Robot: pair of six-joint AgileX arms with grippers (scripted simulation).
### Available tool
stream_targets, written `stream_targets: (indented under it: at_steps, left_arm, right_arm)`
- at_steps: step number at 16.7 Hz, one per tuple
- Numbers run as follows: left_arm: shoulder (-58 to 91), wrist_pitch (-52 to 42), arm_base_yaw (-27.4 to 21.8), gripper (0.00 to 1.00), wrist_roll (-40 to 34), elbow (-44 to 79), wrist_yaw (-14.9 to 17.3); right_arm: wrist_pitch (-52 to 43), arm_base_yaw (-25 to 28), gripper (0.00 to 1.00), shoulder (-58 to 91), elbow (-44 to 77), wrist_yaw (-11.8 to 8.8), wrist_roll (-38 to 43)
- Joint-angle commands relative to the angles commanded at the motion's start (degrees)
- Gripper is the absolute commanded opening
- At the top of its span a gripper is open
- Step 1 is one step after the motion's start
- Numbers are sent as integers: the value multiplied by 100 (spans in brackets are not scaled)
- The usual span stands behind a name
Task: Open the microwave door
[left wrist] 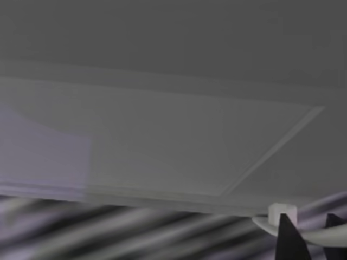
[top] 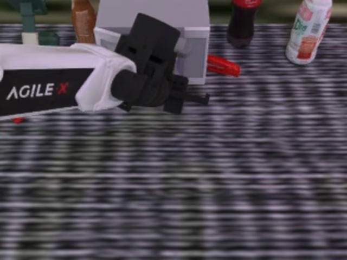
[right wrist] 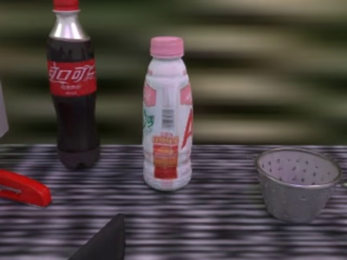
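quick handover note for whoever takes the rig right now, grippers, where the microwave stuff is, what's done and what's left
Left gripper: reached in at the front of the microwave, which sits at the table's far edge, left of centre. In the left wrist view the microwave door fills the frame at close range.
Right arm: out of the top view; its wrist camera faces a cola bottle, a pink-capped bottle and a metal strainer.
Done: approach to the door.
Left: I cannot tell how far the door has swung, so check that, then finish opening it.

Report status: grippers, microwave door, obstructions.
Left gripper at boxy light grey microwave front; translucent-windowed door fills its view. Right arm out of top view. Red stapler beside oven.
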Motion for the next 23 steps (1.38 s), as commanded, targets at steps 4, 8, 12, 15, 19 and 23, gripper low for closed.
stream_targets:
  at_steps: [4, 8, 12, 15, 19, 23]
  left_arm:
    - [0, 0, 0, 0, 0, 0, 0]
    - [0, 0, 0, 0, 0, 0, 0]
    - [-14, 4, -24, 0, 23, -36, 77]
    - [-149, 96, 56, 0, 204, -151, 186]
    - [-153, 90, 78, 0, 256, -215, 216]
    - [-153, 90, 78, 0, 256, -215, 216]
  right_arm:
    - [0, 0, 100, 0, 0, 0, 0]
    - [0, 0, 100, 0, 0, 0, 0]
    - [0, 0, 100, 0, 0, 0, 0]
    - [0, 0, 100, 0, 0, 0, 0]
    - [0, 0, 100, 0, 0, 0, 0]
    - [0, 0, 100, 0, 0, 0, 0]
